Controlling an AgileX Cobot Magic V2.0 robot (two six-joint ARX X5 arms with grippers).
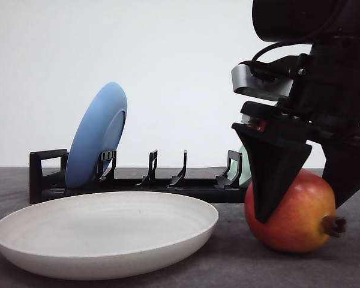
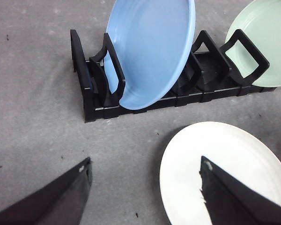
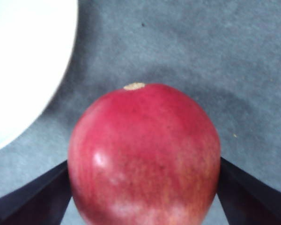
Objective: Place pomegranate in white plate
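The pomegranate (image 1: 295, 225), red fading to orange-yellow, rests on the grey table to the right of the white plate (image 1: 60, 231); its brown crown stub points right. My right gripper (image 1: 301, 210) comes down over it with one black finger on each side. In the right wrist view the fingers (image 3: 42, 192) press against both flanks of the pomegranate (image 3: 145, 154), and the white plate's edge (image 3: 28, 65) is close by. My left gripper (image 2: 145, 161) hangs open above the table, one fingertip over the white plate (image 2: 196, 159), with nothing between its fingers.
A black dish rack (image 1: 138, 183) stands behind the white plate, holding an upright blue plate (image 1: 96, 135) at its left end and a pale green plate (image 2: 267, 42) at its right end. The white plate lies on the grey table in front of the rack.
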